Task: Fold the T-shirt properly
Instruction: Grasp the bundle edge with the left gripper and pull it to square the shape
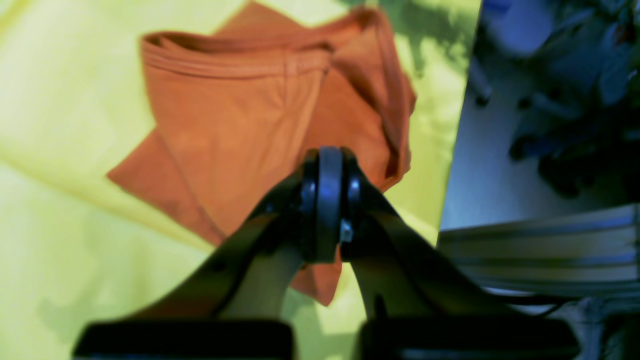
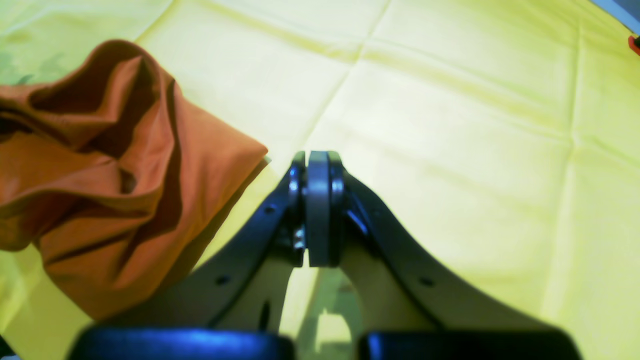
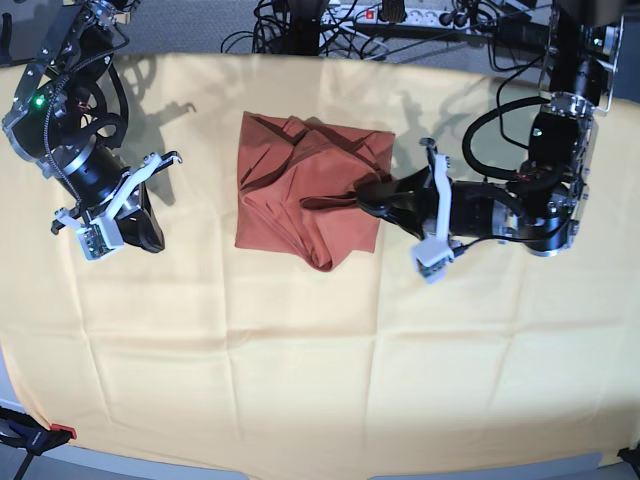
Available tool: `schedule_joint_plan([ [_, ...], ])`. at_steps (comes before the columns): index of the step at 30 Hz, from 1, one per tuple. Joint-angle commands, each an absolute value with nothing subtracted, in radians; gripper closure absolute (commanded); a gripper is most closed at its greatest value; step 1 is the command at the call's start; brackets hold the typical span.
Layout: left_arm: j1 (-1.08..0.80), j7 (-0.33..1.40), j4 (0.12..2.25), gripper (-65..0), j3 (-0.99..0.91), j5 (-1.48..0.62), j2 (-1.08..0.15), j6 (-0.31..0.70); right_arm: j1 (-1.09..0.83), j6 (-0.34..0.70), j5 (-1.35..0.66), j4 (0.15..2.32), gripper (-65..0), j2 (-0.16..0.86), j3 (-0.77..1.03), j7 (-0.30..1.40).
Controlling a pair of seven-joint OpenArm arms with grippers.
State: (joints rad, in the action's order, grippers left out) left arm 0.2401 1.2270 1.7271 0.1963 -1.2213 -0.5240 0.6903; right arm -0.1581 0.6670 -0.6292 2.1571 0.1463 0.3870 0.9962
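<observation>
One rust-orange T-shirt [image 3: 290, 190] lies rumpled mid-cloth between two robot arms, so I'd judge the folding barely begun. The left gripper [image 3: 368, 197] is closed at its edge; whether it pinches fabric I can't tell. The right gripper [image 3: 140, 235], closed and empty, stands apart. Next, I think, comes spreading the shirt flat. Beneath lies one pale yellow cloth [image 2: 450, 150].

1. Base view: looking down from above, taking in both my arms, the T-shirt [image 3: 300, 190] and the pale cloth [image 3: 290, 370].
2. Left wrist view: riding my arm, facing cloth, T-shirt and floor [image 1: 492, 165].
3. Right wrist view: looking close; all three sharing the T-shirt.
</observation>
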Motion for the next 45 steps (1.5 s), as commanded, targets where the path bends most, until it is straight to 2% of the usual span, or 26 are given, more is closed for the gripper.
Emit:
schedule_joint_plan([
  [1, 0.279, 1.189, 1.742, 0.0, 0.211, -1.214, -0.534, 0.698, -0.156, 0.670, -0.648, 2.176, 0.0, 0.153, 0.390, 0.973],
  [4, 0.315, 1.163, 1.743, 0.0, 0.275, -1.154, -0.532, 0.698, -0.182, 0.670, -0.648, 2.176, 0.0, 0.152, 0.390, 0.982],
  [5, 0.323, 1.163, 1.743, -4.0, 0.290, -1.148, -0.530, 0.698, -0.191, 0.670, -0.648, 2.176, 0.0, 0.152, 0.390, 0.985],
  [8, 0.333, 1.159, 1.743, -30.1, 0.309, -1.109, -0.508, 0.698, -0.213, 0.670, -0.648, 2.176, 0.0, 0.152, 0.390, 0.987],
  [9, 0.333, 1.159, 1.743, -36.3, 0.309, -1.093, -0.495, 0.698, -0.217, 0.670, -0.648, 2.176, 0.0, 0.152, 0.390, 0.989],
  [10, 0.332, 1.158, 1.743, -39.4, 0.311, -1.084, -0.484, 0.698, -0.219, 0.670, -0.648, 2.176, 0.0, 0.153, 0.390, 0.988],
  [11, 0.332, 1.155, 1.743, -39.7, 0.313, -1.075, -0.475, 0.698, -0.219, 0.670, -0.647, 2.176, 0.0, 0.152, 0.390, 0.989],
  [16, 0.328, 1.151, 1.743, -38.5, 0.316, -0.971, -0.447, 0.698, -0.219, 0.670, -0.648, 2.176, 0.0, 0.153, 0.390, 0.989],
  [18, 0.323, 1.151, 1.743, -33.6, 0.316, -0.930, -0.447, 0.698, -0.219, 0.670, -0.647, 2.176, 0.0, 0.152, 0.390, 0.988],
  [20, 0.315, 1.143, 1.743, -21.1, 0.316, -0.892, -0.447, 0.698, -0.218, 0.670, -0.648, 2.176, 0.0, 0.153, 0.390, 0.988],
  [22, 0.310, 1.118, 1.743, -1.7, 0.316, -0.854, -0.450, 0.698, -0.218, 0.670, -0.648, 2.176, 0.0, 0.153, 0.390, 0.987],
  [23, 0.311, 1.114, 1.743, 0.0, 0.316, -0.836, -0.450, 0.698, -0.218, 0.670, -0.648, 2.176, 0.0, 0.153, 0.390, 0.987],
  [29, 0.322, 1.047, 1.743, 0.0, 0.283, -0.759, -0.478, 0.698, -0.218, 0.675, -0.648, 2.176, 0.0, 0.153, 0.390, 0.984],
  [40, 0.321, 1.046, 1.743, 0.0, 0.060, -0.759, -0.488, 0.698, -0.218, 0.677, -0.648, 2.176, 0.0, 0.153, 0.390, 0.981],
  [45, 0.297, 1.046, 1.739, 0.0, 0.024, -0.756, -0.488, 0.698, -0.218, 0.677, -0.657, 2.176, 0.0, 0.153, 0.390, 0.981],
])
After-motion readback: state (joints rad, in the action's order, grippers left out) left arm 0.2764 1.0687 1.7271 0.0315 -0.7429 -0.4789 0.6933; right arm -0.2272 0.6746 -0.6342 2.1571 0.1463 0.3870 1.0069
